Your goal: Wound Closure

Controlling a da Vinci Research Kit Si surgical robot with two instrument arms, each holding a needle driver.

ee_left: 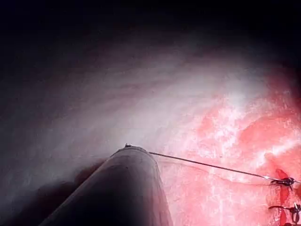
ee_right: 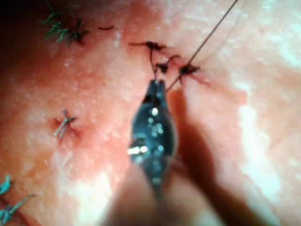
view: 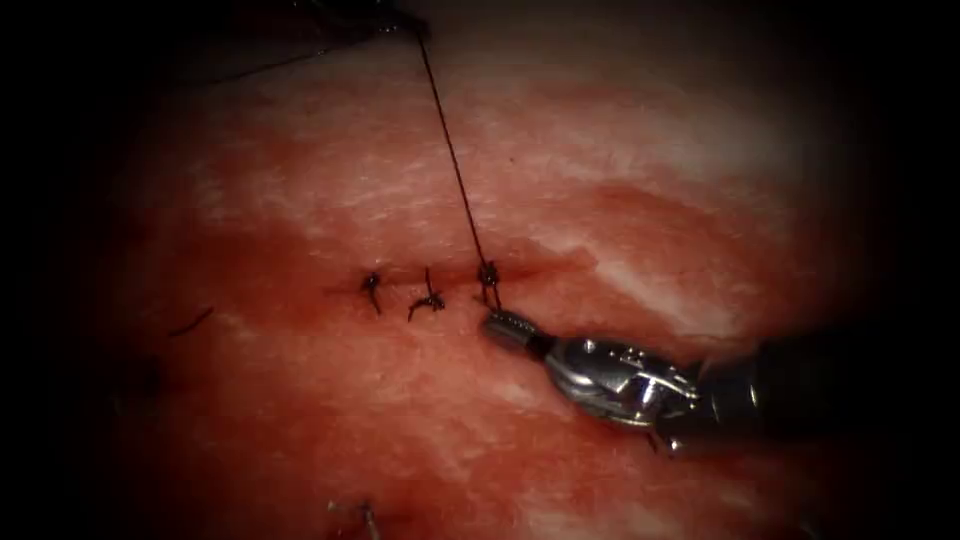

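The cut runs across the middle of the tissue with three dark knots on it. A taut thread climbs from the rightmost knot to my left tool in the dark at the far edge. In the left wrist view that thread ends at the left tool's tip, beyond its shaft. My right tool comes in from the right just below this knot. Its jaws are shut on the short thread tail, as the right wrist view shows.
Two more knots, the middle knot and the left knot, lie left of the held one. A loose thread end rests on the tissue far left, another thread end near the front edge. Older stitches mark the tissue nearby.
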